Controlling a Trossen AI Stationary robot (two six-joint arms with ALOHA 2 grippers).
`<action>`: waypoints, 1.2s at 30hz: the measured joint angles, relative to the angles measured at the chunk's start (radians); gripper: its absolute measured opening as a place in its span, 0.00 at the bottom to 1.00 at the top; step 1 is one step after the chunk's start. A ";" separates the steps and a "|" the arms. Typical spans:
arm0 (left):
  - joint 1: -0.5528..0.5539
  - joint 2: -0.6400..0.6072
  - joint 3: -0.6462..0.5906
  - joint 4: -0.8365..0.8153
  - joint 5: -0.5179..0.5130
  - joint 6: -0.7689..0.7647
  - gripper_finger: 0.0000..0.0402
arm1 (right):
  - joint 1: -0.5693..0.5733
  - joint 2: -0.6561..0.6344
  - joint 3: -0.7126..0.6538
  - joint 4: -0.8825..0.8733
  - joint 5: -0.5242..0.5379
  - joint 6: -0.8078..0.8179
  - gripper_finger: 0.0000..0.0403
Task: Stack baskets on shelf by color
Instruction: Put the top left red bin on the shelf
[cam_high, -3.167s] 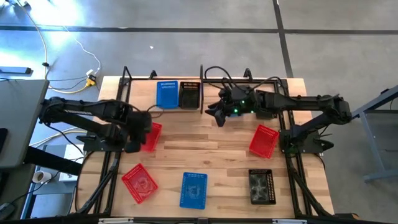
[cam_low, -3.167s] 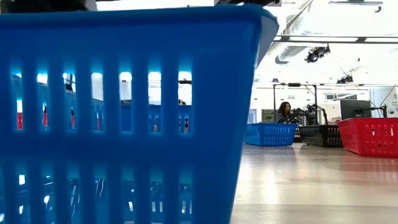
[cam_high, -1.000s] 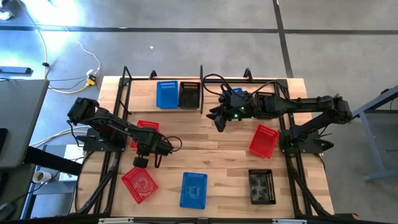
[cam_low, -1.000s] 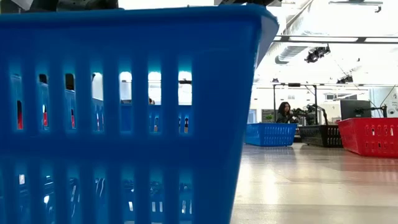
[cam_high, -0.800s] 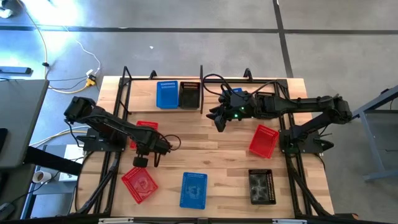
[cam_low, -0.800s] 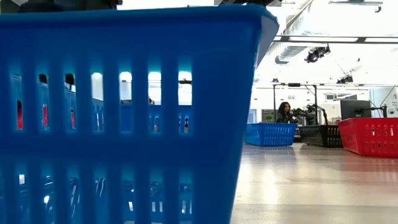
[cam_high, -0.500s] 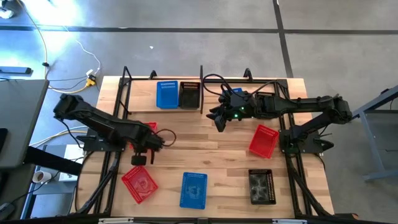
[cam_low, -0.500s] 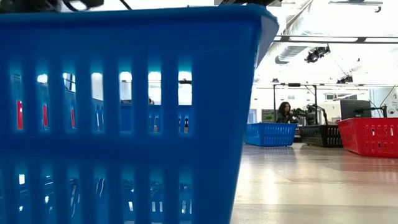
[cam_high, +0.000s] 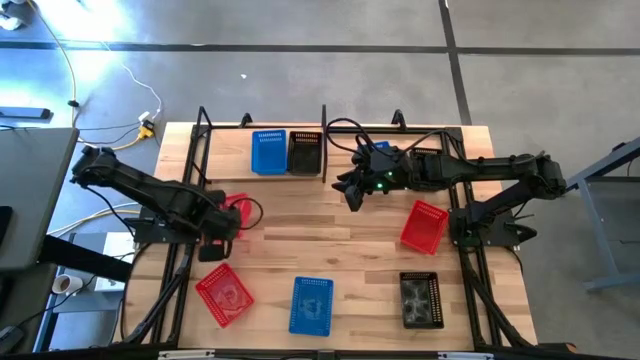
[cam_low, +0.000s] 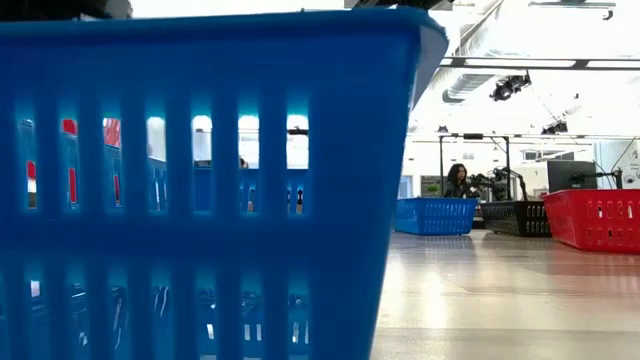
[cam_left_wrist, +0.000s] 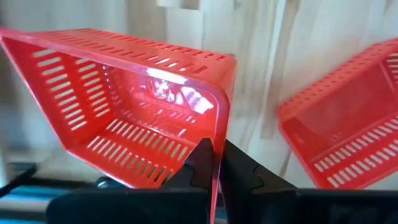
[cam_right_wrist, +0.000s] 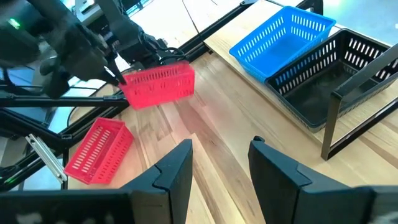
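A wooden-slat table seen from above holds a shelf (cam_high: 225, 140), a light board framed in thin black tubing, along its far edge. Two slotted plastic baskets already sit there side by side, touching: a blue one (cam_high: 268, 152) and a black one (cam_high: 305, 152), just left of the upright divider (cam_high: 323, 140). No red basket is on the shelf yet, so the sorting looks early (only two of the baskets visible have been placed). The left gripper (cam_high: 218, 226) is at the table's left side with its fingers pressed onto the wall of a red slotted basket (cam_high: 236, 210), holding it tilted off the wood. Left on the table are a second red basket (cam_high: 224, 293) at front left, a second blue basket (cam_high: 311, 305) at front centre, a second black basket (cam_high: 420, 299) at front right, and a third red basket (cam_high: 424, 225) on the right. The right gripper (cam_high: 352, 187) waits over the table's middle near the divider, fingers spread and empty. The left wrist view alone shows the pinch on the thin red rim (cam_left_wrist: 214, 155); the right wrist view shows the lifted basket (cam_right_wrist: 158, 84) from the side, clear of the tabletop. The low view is mostly blocked by the near blue basket (cam_low: 200, 180), with a person far off in the room.
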 joint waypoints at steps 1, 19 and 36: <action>-0.002 -0.003 0.016 -0.014 -0.019 -0.001 0.00 | 0.000 0.000 0.000 0.000 0.000 0.003 0.35; 0.100 0.001 0.103 -0.175 -0.352 0.068 0.00 | -0.004 0.000 0.000 0.001 0.001 -0.007 0.35; 0.499 0.054 0.103 -0.131 -0.462 0.469 0.00 | -0.067 0.000 0.000 0.001 -0.002 -0.044 0.35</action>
